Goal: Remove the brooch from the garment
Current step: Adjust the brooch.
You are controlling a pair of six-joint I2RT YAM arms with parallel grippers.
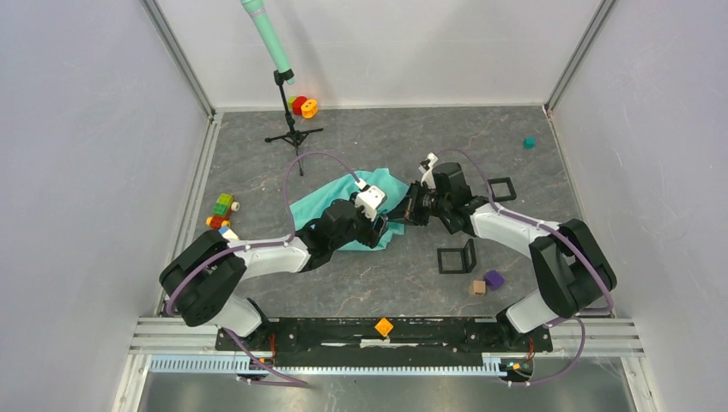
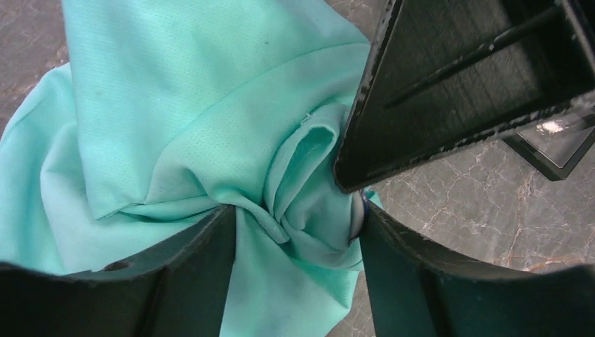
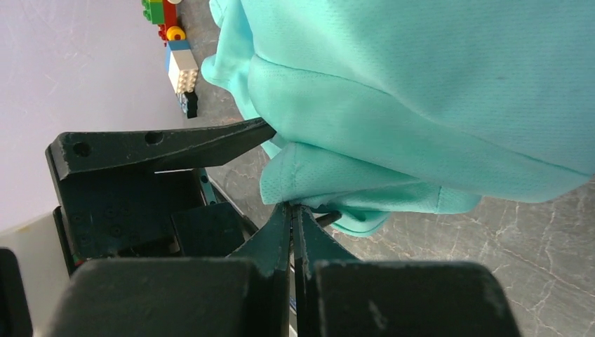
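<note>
Garment (image 1: 319, 208): turquoise T-shirt, crumpled on the grey table (image 1: 386, 137) between both arms; I see only part of it, the rest lies under the wrists.
Left gripper (image 2: 295, 225): fingers set wide either side of a twisted bunch of the cloth, pressing it.
Right gripper (image 3: 292, 210): tips closed together at a folded hem; whether they pinch anything I cannot tell.
Pale bit (image 2: 358, 212): half hidden beside the left gripper's right finger; I cannot say if it is the brooch.
</note>
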